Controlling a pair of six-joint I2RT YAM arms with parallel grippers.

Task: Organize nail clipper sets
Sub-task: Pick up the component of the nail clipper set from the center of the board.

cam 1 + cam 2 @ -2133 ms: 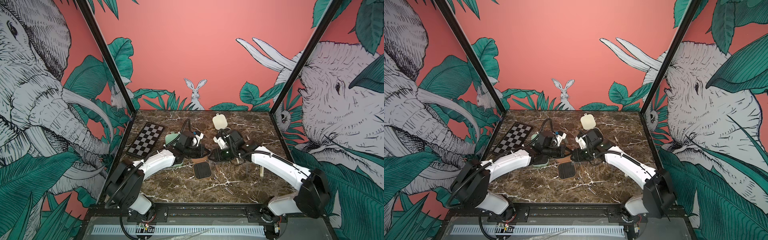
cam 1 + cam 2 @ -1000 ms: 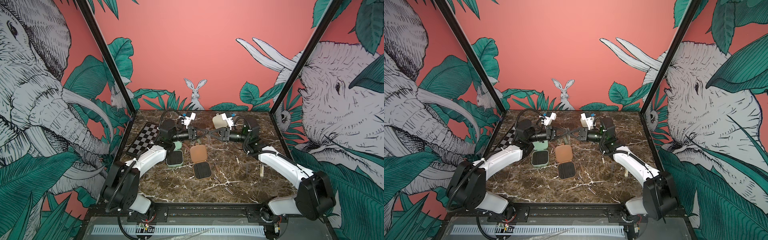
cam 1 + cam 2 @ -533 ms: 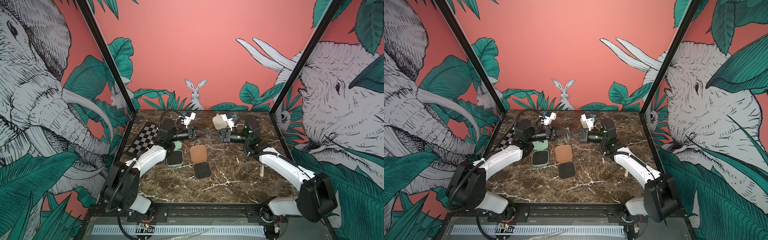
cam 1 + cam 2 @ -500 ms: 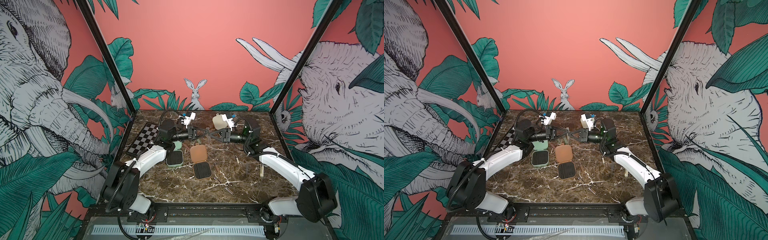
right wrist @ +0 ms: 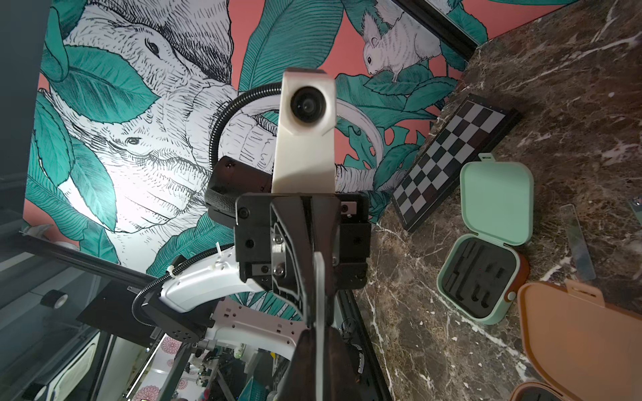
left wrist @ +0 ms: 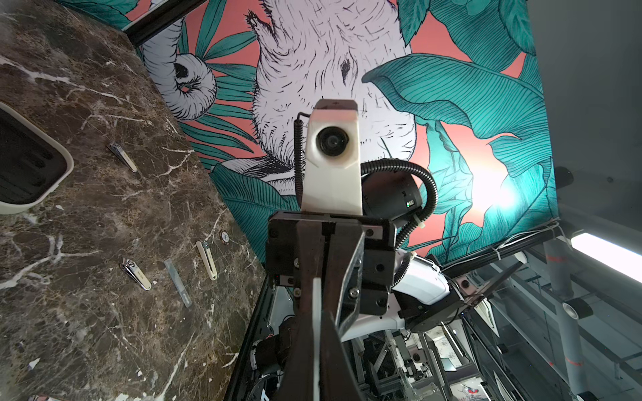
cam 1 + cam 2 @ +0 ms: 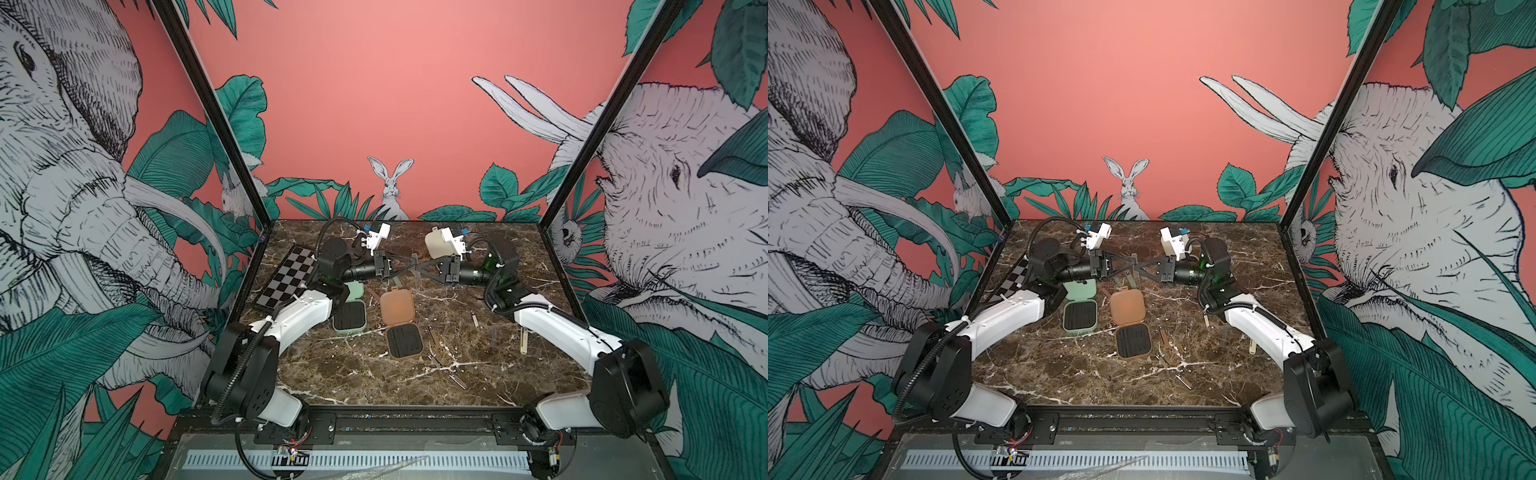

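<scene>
Count three rounded-square hinged cases on your marble desk point(image 7: 374, 374): brown case point(image 7: 397, 307) nearest, open; mint green case point(image 7: 350, 316) beside it, open; cream case point(image 7: 434, 247) farthest. Raised between them, left tool point(image 7: 409, 262) and right tool point(image 7: 420, 266) both clamp one slim pale strip point(image 6: 316, 305).

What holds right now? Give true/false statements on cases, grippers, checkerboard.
1. The mint green case lies open. True.
2. The brown case is shut. False: it lies open, black insert showing.
3. Both grippers hang open. False: the left gripper and right gripper meet in mid-air, each shut on one slim tool.
4. The checkerboard lies on the left arm's side. True.
5. The cream case sits at the front edge. False: it is at the back.
</scene>
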